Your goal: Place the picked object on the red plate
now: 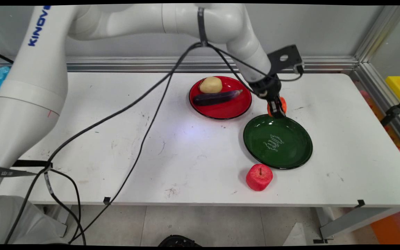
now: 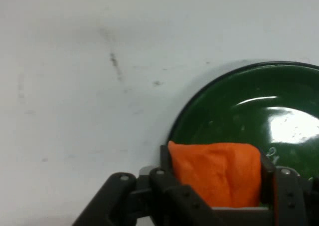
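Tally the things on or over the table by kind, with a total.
Plates: 2, red plate, green plate
Vegetables: 2, potato, eggplant
Fruit: 1, apple
Orange object in the gripper: 1
Total: 6

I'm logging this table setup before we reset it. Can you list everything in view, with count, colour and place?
Orange object: one, orange, held between the claw's fingers at the far rim of the green plate; what it is cannot be told.
Green plate: one, dark green with pale lettering, right of centre on the table.
Red plate: one, red, behind and left of the green plate.
Potato: one, tan, at the back of the red plate.
Eggplant: one, dark purple, lying across the red plate in front of the potato.
Apple: one, red, on the table just in front of the green plate.
Table: one, white, scuffed.
Claw: one, black, shut on the orange object.
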